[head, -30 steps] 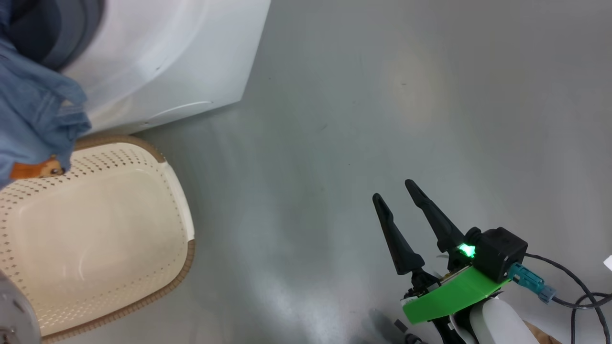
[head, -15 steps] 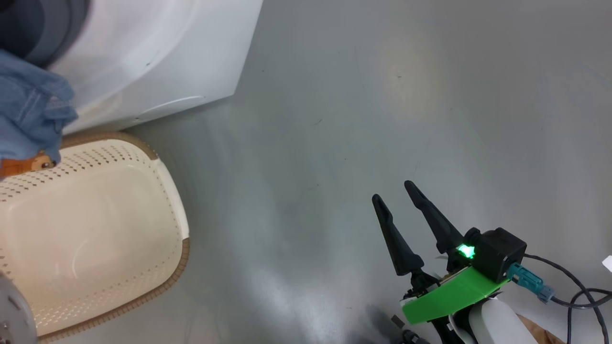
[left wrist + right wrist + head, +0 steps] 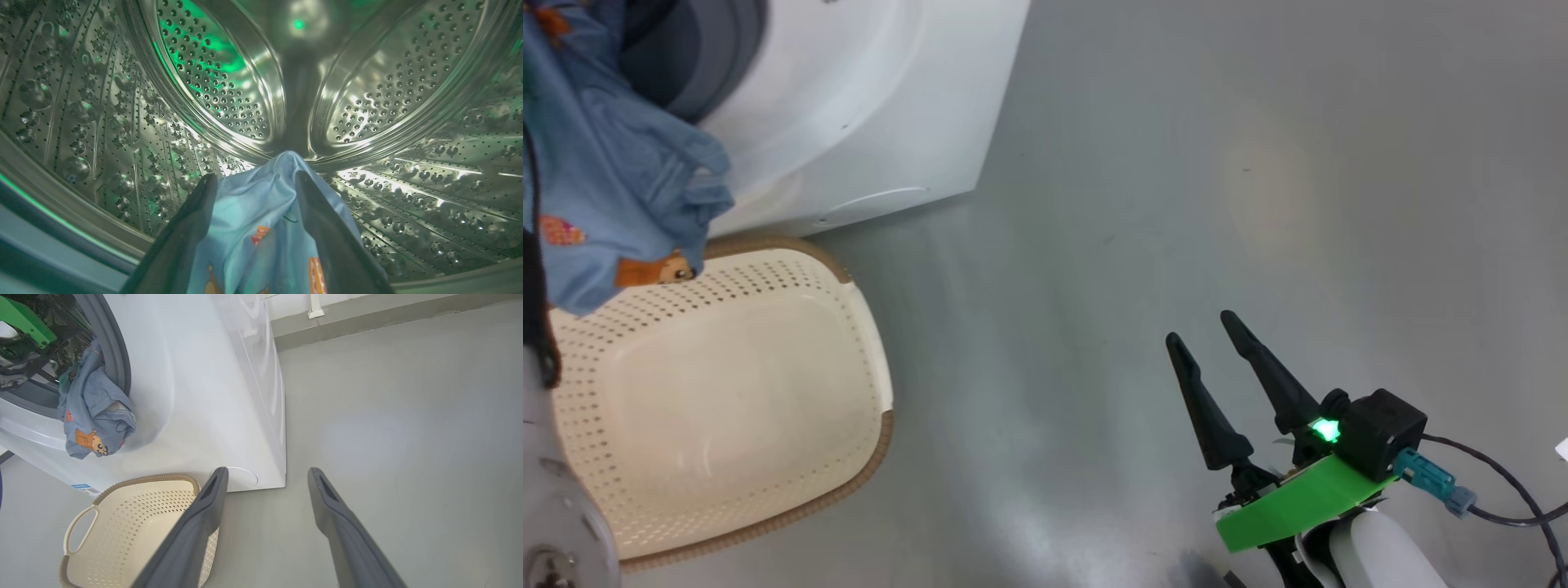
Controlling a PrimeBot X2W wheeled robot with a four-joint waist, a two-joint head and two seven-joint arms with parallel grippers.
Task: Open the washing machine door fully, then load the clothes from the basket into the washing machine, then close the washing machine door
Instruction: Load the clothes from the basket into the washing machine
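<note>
The clothes point(image 3: 613, 180), light blue with orange figures, hang out of the washing machine's point(image 3: 866, 106) round mouth over its white front. They dangle above the cream basket point(image 3: 866, 327), which holds nothing. In the left wrist view my left gripper point(image 3: 253, 179) reaches into the steel drum point(image 3: 220, 81). Its fingers stand wide apart, and the clothes point(image 3: 261, 220) lie loosely between them. My right gripper point(image 3: 1199, 328) hovers open over bare floor, well right of the basket. From the right wrist view I see the clothes point(image 3: 92, 412) draped at the gasket. The washing machine door is out of view.
Grey floor point(image 3: 1176, 163) spreads to the right of the machine. A dark cable point(image 3: 1503, 498) trails by my right arm. At the lower left edge of the head view is a blurred grey shape point(image 3: 556, 506). The basket point(image 3: 135, 522) stands close against the machine's front point(image 3: 196, 375).
The head camera has shifted, so machine and basket now sit further right in its view and more of the hanging clothes shows. My right gripper has stayed put.
</note>
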